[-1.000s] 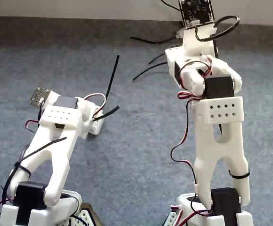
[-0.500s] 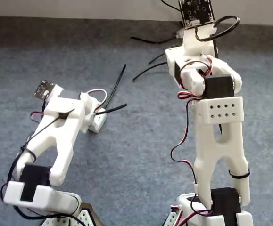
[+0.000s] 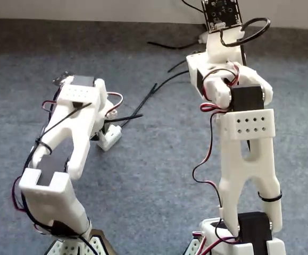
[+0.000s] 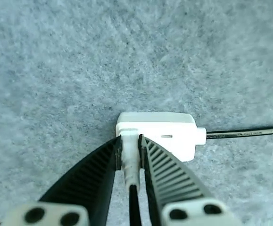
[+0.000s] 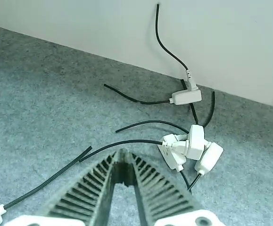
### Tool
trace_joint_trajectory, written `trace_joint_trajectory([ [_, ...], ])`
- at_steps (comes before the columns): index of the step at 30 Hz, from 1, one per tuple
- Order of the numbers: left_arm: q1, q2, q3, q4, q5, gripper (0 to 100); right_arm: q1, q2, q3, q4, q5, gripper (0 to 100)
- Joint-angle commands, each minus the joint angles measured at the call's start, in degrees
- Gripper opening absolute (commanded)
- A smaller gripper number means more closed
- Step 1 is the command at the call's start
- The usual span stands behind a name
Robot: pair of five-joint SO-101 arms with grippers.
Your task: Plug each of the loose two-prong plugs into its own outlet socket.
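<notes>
- A white plug (image 4: 130,162) is pinched between the two ribbed fingers of the left claw (image 4: 130,143). The claw is closed down to the width of the plug.
- The plug's front end meets the side of a white socket block (image 4: 162,134) that lies flat on the grey carpeted table (image 4: 56,61). How far the prongs are in cannot be told.
- A black cable (image 4: 249,133) leaves the end of the socket block and runs off across the table.
- From the high view, the socket block (image 3: 111,138) sits under the wrist of the left arm (image 3: 71,133), which leans over it at the left of the table. Its cable (image 3: 154,91) trails away toward the right arm.
- The right claw (image 5: 122,164) hangs above the table with its fingers pressed together and nothing between them.
- Ahead of the right claw lies a cluster of white plugs and sockets (image 5: 189,146), touching one another, with black leads curving out of it.
- Farther on, close to the pale wall (image 5: 244,42), a joined white pair (image 5: 186,97) rests at the table's edge. One lead (image 5: 167,44) rises up against the wall.
- The right arm (image 3: 247,133) stands tall at the right of the table, and its wrist reaches toward the wall.
</notes>
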Motion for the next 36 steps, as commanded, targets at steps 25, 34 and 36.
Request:
trace_joint_trajectory([
  [25,-1.01,0.57,-11.91,13.36,-36.04,14,0.66,-2.86,-0.75,-1.01,0.44,0.7],
  [34,-1.01,-0.04,-28.09,14.07,-42.11,14,0.66,-2.42,-0.75,-1.10,0.18,0.7],
  [36,-0.13,-0.04,-32.31,16.44,-42.11,14,0.66,-2.42,-0.75,-1.10,0.18,0.7],
])
